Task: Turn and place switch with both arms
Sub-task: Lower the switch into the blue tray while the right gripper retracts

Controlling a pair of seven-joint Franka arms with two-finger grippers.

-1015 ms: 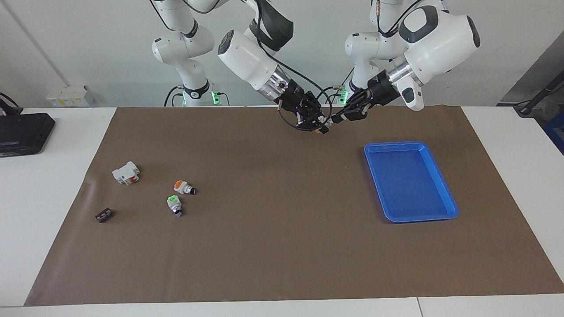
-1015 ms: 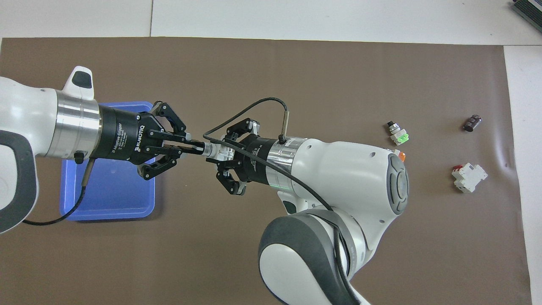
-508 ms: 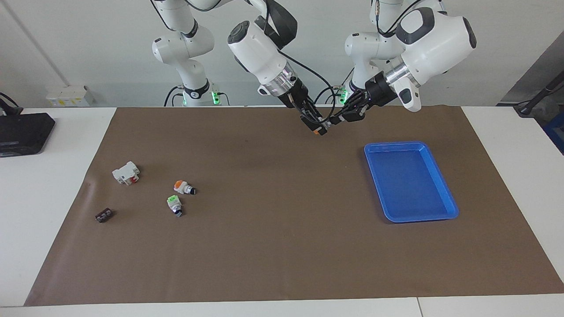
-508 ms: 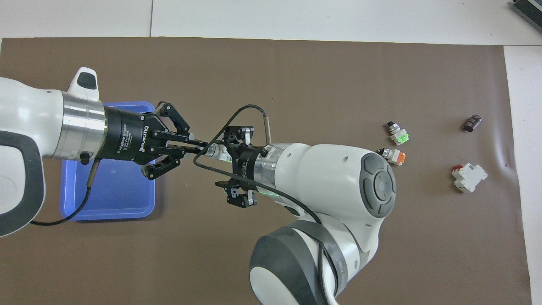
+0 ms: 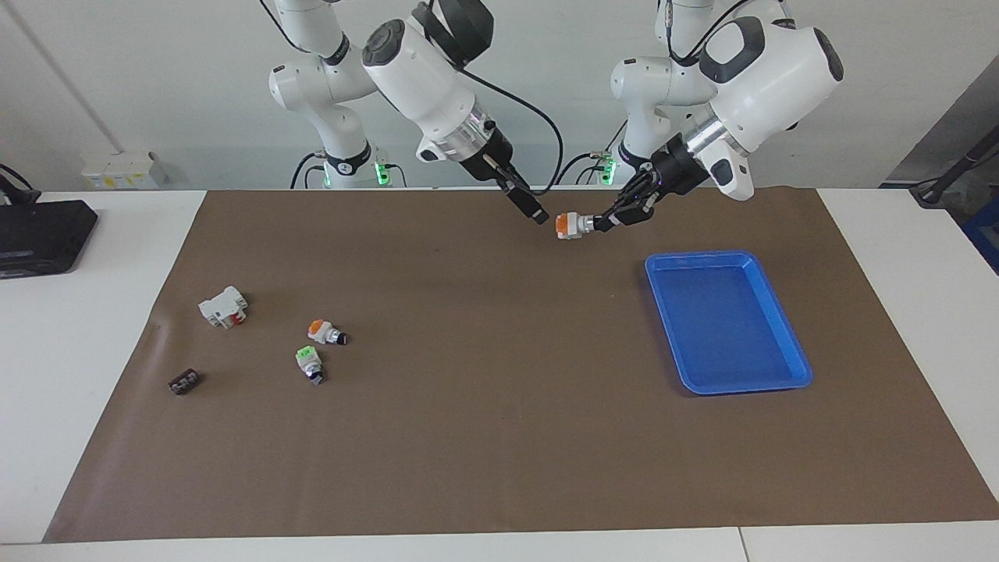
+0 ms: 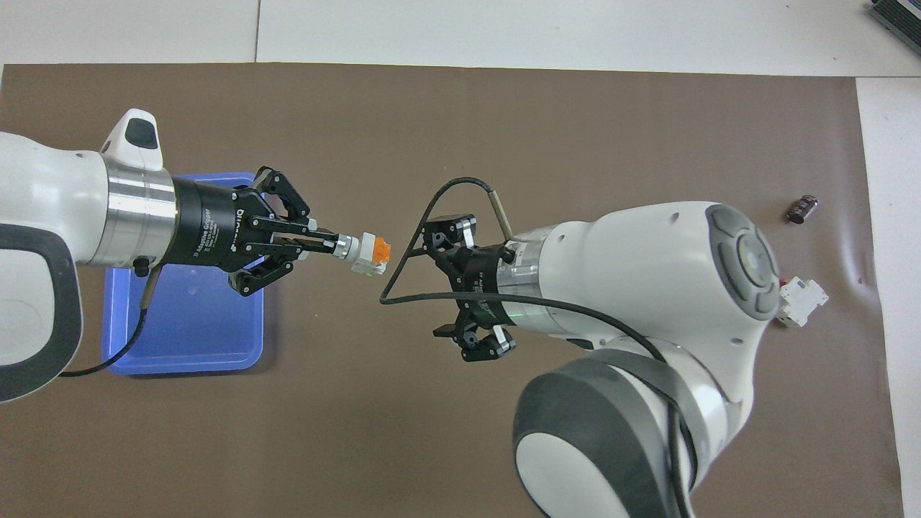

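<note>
The switch (image 5: 570, 225) (image 6: 368, 252) hangs in the air over the brown mat, lying level with its orange block pointing at the right arm. My left gripper (image 5: 599, 224) (image 6: 325, 243) is shut on its slim knob end, just off the blue tray's (image 5: 726, 320) (image 6: 187, 338) corner that lies nearest the robots. My right gripper (image 5: 538, 216) (image 6: 442, 284) hovers a short gap from the orange block, open and holding nothing.
Toward the right arm's end of the mat lie a stubby orange-ended switch (image 5: 324, 332), a green-ended switch (image 5: 310, 362), a white breaker (image 5: 223, 306) (image 6: 802, 301) and a small dark part (image 5: 185, 382) (image 6: 803, 208). A black box (image 5: 39, 234) sits off the mat.
My right gripper turned, opened, let go of the switch's orange end and drew back toward its own side. My left gripper kept hold of the switch, almost still.
</note>
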